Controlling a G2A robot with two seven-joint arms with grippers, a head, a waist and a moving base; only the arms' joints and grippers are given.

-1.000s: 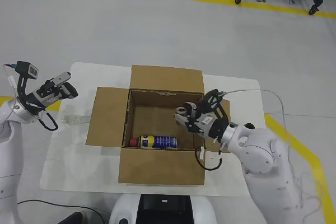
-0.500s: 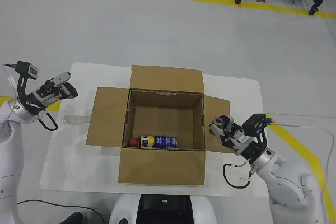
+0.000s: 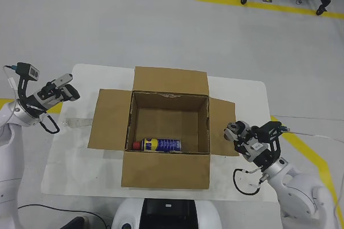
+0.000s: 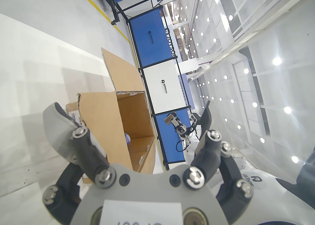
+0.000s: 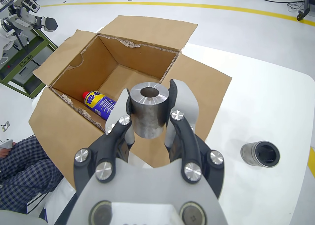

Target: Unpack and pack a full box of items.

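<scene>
Right wrist view: we find right claw gripping steel cylinder by its sides; smooth metal may slip free. Left claw wide.

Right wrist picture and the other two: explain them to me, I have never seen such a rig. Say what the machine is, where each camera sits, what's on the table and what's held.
This is a two-armed robot at a white table. The top picture looks down from a camera above its arms; the other two come from a camera on each wrist. On the table stands an open cardboard box with a spray can lying inside. The right gripper, beside the box, has its fingers shut on a hollow metal cylinder. A second metal sleeve stands upright on the table nearby. The left gripper hangs at the box's other side, fingers open, holding nothing.
</scene>
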